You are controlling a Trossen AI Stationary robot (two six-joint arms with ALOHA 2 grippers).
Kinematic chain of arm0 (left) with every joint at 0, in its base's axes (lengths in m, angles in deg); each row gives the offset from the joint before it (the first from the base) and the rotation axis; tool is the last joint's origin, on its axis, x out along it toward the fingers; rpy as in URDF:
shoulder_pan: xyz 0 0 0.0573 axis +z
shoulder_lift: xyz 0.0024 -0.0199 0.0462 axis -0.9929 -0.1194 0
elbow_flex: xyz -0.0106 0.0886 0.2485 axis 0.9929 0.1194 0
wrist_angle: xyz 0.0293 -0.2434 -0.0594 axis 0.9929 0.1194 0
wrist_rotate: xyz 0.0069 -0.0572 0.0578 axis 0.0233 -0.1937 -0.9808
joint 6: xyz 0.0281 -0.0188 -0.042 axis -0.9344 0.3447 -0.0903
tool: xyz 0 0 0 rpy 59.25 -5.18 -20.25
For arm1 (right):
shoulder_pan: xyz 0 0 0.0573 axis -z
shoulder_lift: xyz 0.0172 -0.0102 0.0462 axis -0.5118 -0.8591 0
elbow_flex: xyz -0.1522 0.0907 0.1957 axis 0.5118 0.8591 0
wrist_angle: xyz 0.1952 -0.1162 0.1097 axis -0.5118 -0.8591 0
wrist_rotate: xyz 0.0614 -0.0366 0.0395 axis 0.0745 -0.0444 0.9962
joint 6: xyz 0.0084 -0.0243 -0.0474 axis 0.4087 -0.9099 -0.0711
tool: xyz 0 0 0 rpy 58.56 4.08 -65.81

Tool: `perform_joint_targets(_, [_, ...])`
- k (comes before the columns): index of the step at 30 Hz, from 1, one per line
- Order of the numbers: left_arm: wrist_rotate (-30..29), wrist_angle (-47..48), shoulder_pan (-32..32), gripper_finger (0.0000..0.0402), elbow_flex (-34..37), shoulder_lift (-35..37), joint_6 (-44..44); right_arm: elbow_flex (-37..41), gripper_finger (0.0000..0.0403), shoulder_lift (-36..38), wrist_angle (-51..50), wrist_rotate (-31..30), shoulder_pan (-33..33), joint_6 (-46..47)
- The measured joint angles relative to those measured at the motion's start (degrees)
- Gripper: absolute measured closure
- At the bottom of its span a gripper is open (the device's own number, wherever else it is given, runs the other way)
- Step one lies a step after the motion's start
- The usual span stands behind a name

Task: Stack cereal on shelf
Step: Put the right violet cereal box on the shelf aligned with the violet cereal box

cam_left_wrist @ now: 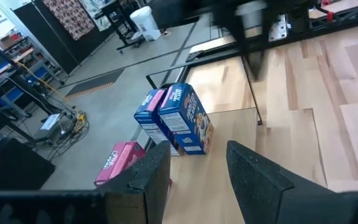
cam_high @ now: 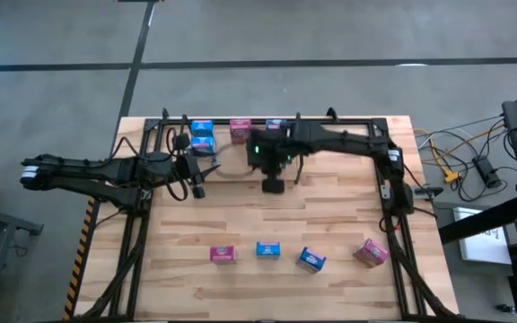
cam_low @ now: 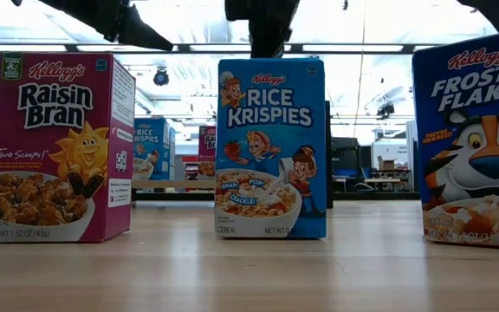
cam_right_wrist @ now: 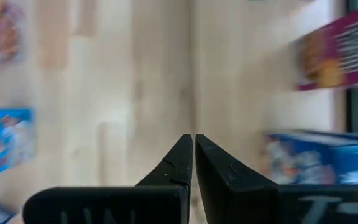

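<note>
A: Four cereal boxes loose along bottom of high view: pink box (cam_high: 223,254), blue box (cam_high: 268,249), tilted blue box (cam_high: 311,260), tilted pink box (cam_high: 372,252). More already on the shelf (cam_high: 348,120) at top centre: stacked blue pair (cam_high: 202,136), pink one (cam_high: 240,128). Fourth shelf box half under right arm.

B: Grippers?

A: Right gripper (cam_high: 274,184) pinched shut, empty, over bare wood just below shelf. Left gripper (cam_high: 198,186) partly open, nothing between fingers (cam_left_wrist: 253,177), just below stacked blue pair.

B: Risks?

A: Likely a reach next for a bottom-row box. Closed right jaws would only shove a box over; must open first. Two right-hand boxes sit askew, so a square approach could clip a corner and topple them. Arms close together at top centre; possible collision on a simultaneous swing.

B: Unclear items?

A: Low view: three near boxes block most of shelf; rightmost box cut by frame edge. Shelf dividers hard to make out. Total count unconfirmed.
</note>
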Motion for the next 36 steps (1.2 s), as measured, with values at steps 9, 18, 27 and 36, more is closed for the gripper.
perform_joint_targets(9, [0.2, 1.6, 0.0, 0.0261, 0.0, 0.0, 2.8, 0.9, 0.0394, 0.1, -4.9, 0.0, -13.1, 11.5])
perform_joint_targets(18, [2.5, 2.5, 0.0, 0.0261, 0.0, 0.0, 6.4, 1.1, 0.0394, 0.1, -9.7, 0.1, -23.7, 23.7])
perform_joint_targets(27, [3.1, 2.6, 0.0, 0.0261, 0.0, 0.0, 7.2, 1.2, 0.0394, 0.6, -17.3, 3.4, -27.8, 36.8])
perform_joint_targets(36, [3.0, 1.6, 0.0, 0.0261, 0.0, 0.0, 2.6, 7.6, 0.0394, 4.3, -17.5, 6.0, -30.7, 48.3])
